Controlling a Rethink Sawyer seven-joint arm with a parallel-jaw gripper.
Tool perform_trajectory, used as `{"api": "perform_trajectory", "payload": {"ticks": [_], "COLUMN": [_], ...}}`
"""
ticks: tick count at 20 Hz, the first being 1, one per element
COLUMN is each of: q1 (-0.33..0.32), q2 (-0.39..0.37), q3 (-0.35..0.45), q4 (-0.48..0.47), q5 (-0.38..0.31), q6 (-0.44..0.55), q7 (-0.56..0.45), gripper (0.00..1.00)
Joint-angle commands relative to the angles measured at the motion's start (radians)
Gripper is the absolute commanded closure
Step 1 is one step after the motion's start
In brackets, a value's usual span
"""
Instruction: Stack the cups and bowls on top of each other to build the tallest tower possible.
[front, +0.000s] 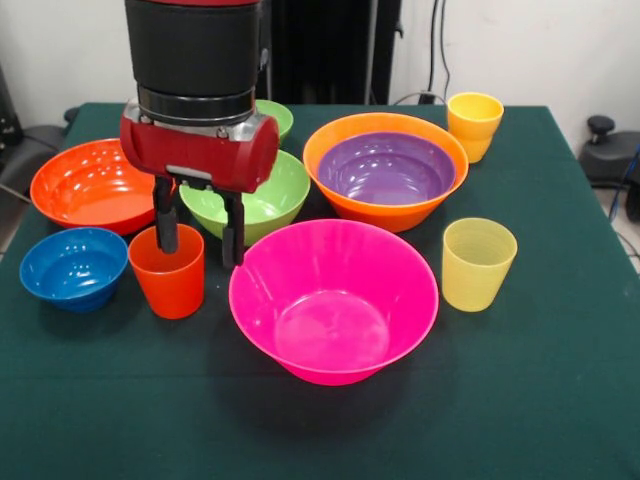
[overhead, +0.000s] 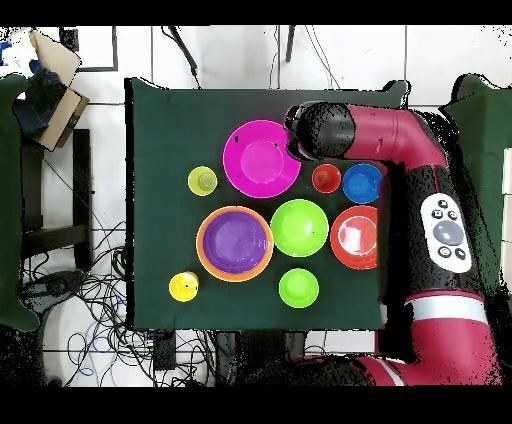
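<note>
**Gripper open higher than the red-orange cup's rim, tower barely begun**

Going left to right in the front view: the red-orange bowl (front: 90, 185) sits far left, the small blue bowl (front: 73, 265) nearer. Beside it stands the red-orange cup (front: 168, 272), with the gripper (front: 199, 230) spread open well higher than its rim, neither finger inside. Behind are the medium green bowl (front: 262, 195) and small green bowl (front: 275, 117). The large pink bowl (front: 333, 298) sits near centre. The shallow purple bowl (front: 386, 166) nests in the large orange bowl (front: 340, 140), the tower's only start. Two yellow cups (front: 478, 263) (front: 474, 124) stand right.

Risk, as I judge it: a thin wall pinch could tilt the smooth cup or let it slip, and the outer finger may nudge the pink bowl, which is close.
</note>
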Motion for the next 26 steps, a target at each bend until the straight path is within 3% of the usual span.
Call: {"api": "perform_trajectory", "payload": {"ticks": [1,14,26], "q1": [0.073,0.140,0.128], "q2": [0.039,0.045,0.061], "q3": [-0.079,-0.189,-0.206], "q4": [0.106,0.099,0.117], "q5": [-0.064,-0.025,-0.010], "q6": [-0.108,-0.127,-0.223], "q7": [0.115,0.124,0.107], "gripper": [0.00,0.00,0.00]}}
